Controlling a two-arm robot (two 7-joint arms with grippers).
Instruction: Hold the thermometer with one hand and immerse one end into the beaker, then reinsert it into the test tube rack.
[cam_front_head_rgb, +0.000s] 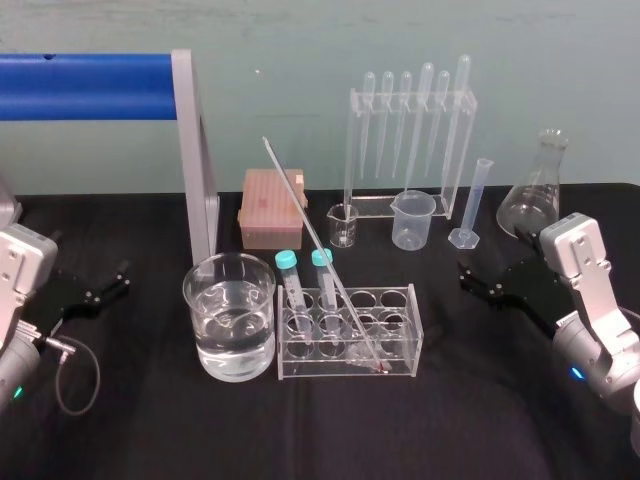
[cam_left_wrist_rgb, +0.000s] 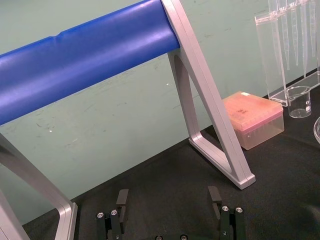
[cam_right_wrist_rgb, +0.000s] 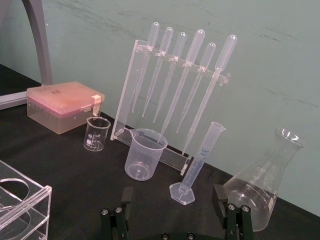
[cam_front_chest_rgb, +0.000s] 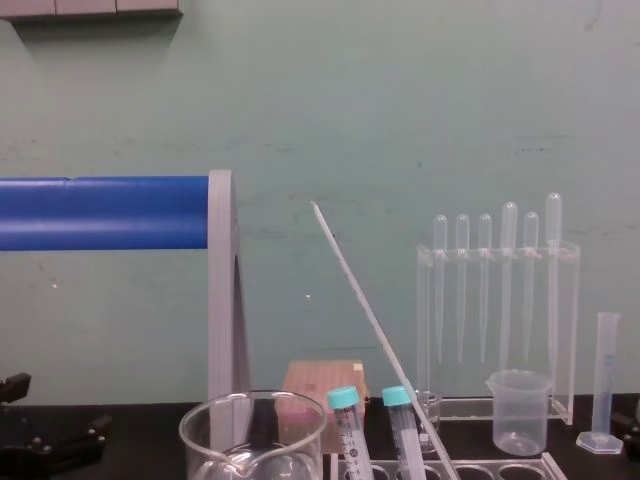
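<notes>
The thermometer (cam_front_head_rgb: 320, 245), a long thin glass rod, leans in the test tube rack (cam_front_head_rgb: 410, 320) with its top tilted to the back left; in the chest view the thermometer (cam_front_chest_rgb: 375, 325) rises well above the tubes. Left of the rack stands the beaker (cam_front_head_rgb: 212, 345), wide, clear and partly filled with water. My right gripper (cam_front_head_rgb: 466, 278) rests low to the right of the rack, open and empty, as the right wrist view's right gripper (cam_right_wrist_rgb: 173, 197) confirms. My left gripper (cam_front_head_rgb: 122, 278) sits far left of the beaker, open and empty, with its fingers (cam_left_wrist_rgb: 122, 200) spread.
Two teal-capped tubes (cam_front_head_rgb: 290, 280) stand in the rack's left holes. Behind are a pink tip box (cam_front_head_rgb: 272, 205), a pipette stand (cam_front_head_rgb: 410, 140), a small plastic beaker (cam_front_head_rgb: 413, 220), a measuring cylinder (cam_front_head_rgb: 470, 205) and a conical flask (cam_front_head_rgb: 535, 195). A blue bar on a silver frame (cam_front_head_rgb: 200, 170) rises at back left.
</notes>
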